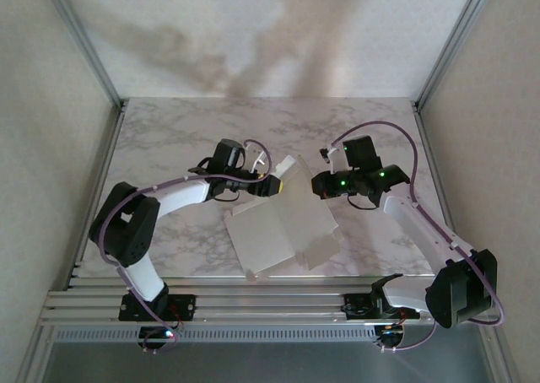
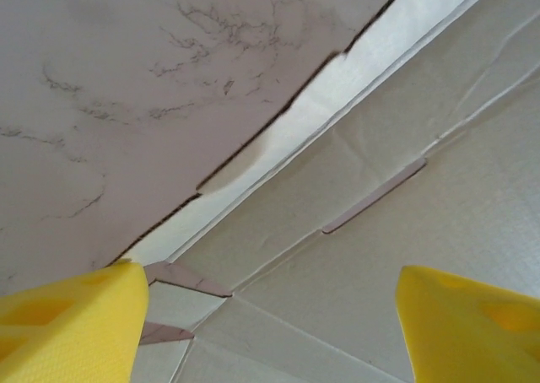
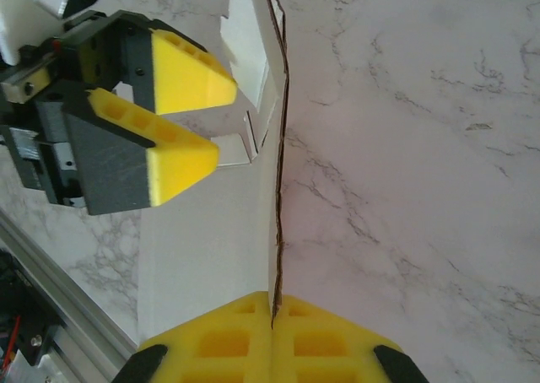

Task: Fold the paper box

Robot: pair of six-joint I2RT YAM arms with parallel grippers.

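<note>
Right end effector (image 3: 274,315) was clenched on the paper box (image 3: 202,248). Its two yellow pads were pressed together with the thin card edge caught between them. From that pinch the edge ran straight away from the fingers, with the white face on one side and bare marble worktop (image 3: 405,147) on the other.

Left end effector (image 3: 226,120) was released. Its jaws stood apart at a small flap near the far end of that same edge, and I couldn't tell whether they touched it. Left wrist view agreed: left end effector (image 2: 266,273) had its fingers spread wide over creased white card (image 2: 380,231), and the card's border crossed the frame diagonally against the worktop (image 2: 126,79).

From the top camera, the paper box (image 1: 278,231) lay unfolded, white side up, on the near-centre of the worktop (image 1: 169,138), just ahead of the arm bases. It sat skewed to the worktop edges. The long axis looked to run from the near edge up toward the far side, leaning a little left, though I couldn't fix it exactly. The far end was lifted into a raised flap between the left end effector (image 1: 272,183) and the right end effector (image 1: 319,185). The rest of the sheet lay flat.
</note>
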